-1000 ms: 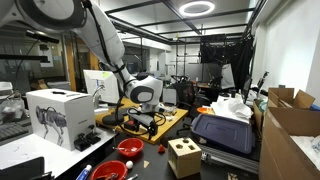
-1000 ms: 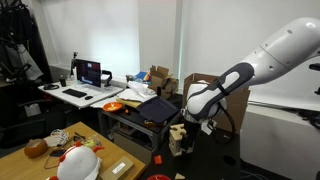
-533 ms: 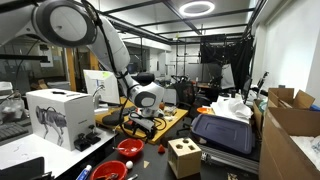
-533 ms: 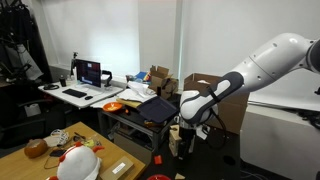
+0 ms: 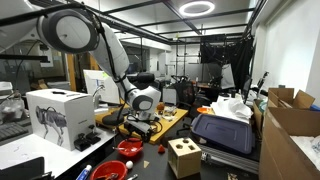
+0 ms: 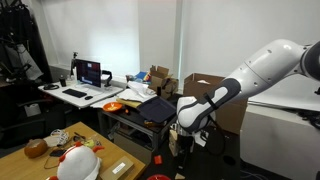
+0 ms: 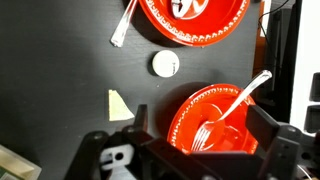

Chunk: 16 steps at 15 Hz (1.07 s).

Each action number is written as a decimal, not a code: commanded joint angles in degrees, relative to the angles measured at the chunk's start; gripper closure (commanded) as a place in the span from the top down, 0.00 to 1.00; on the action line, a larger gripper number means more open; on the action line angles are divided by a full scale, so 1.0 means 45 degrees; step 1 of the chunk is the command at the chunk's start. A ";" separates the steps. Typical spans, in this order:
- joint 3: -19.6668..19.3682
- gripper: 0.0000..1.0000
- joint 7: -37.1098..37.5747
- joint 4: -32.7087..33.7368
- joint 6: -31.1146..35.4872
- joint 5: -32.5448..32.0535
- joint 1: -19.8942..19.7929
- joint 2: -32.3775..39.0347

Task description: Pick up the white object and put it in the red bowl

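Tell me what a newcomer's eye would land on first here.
In the wrist view, a red bowl holding a metal utensil sits under the open tool, and a wider red dish fills the top edge. Between them, on the black surface, lies a small white object, with a pale wedge off to its side.

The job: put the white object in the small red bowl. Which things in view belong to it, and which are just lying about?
Belong to the job: white round object; small red bowl; pincer, open.
Just lying about: wider red bowl; spoon; fork, resting in the small red bowl; yellow wedge; wooden cube.
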 commanded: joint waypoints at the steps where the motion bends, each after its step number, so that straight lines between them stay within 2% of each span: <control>1: -0.0213 1.00 0.1092 -0.0507 0.0457 -0.0427 0.0497 -0.0030; 9: -0.0843 1.00 0.3082 -0.1244 0.0950 -0.1266 0.1514 0.0101; 16: -0.1268 1.00 0.4794 -0.1273 0.2211 -0.1524 0.2238 0.0548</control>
